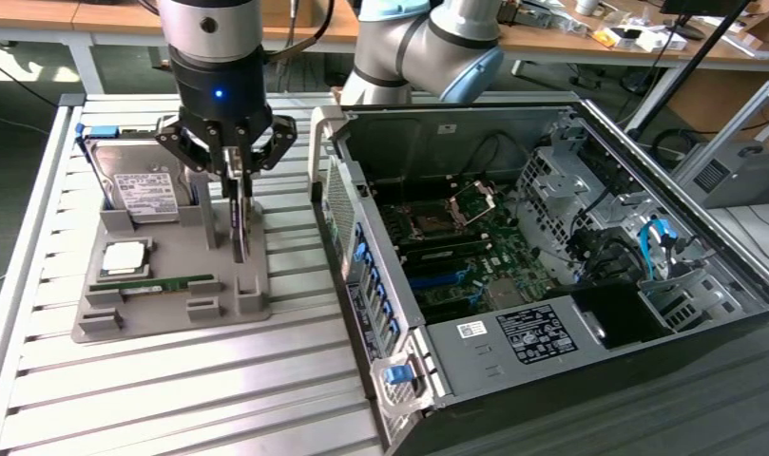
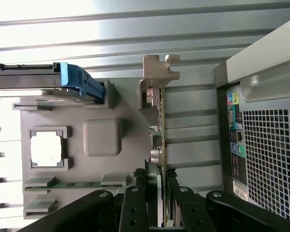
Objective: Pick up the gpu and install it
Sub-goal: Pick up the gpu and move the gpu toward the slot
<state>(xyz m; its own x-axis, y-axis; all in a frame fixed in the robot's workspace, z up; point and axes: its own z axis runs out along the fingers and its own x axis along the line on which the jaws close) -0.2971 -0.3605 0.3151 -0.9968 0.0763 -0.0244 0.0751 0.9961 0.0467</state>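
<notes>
The gpu (image 1: 240, 223) is a thin card seen edge-on, standing upright over the right side of the grey holder tray (image 1: 168, 318). My gripper (image 1: 236, 176) points straight down and is shut on the card's upper edge. In the wrist view the gpu (image 2: 159, 130) runs away from the fingers (image 2: 146, 193), which press on both of its faces, and its silver bracket (image 2: 159, 70) is at the far end. Whether the card's lower edge still rests in the tray cannot be told. The open computer case (image 1: 358, 256) lies at the exterior view's right of the tray.
The tray also holds a silver hard drive (image 1: 137, 185) with a blue clip (image 2: 79, 82), a square processor (image 1: 124, 256) and a narrow green memory stick (image 1: 156, 283). The case's motherboard (image 1: 467, 252) faces up. The case's perforated rear panel (image 2: 268, 154) stands close beside the card. All of it sits on a slatted metal table (image 1: 232, 389).
</notes>
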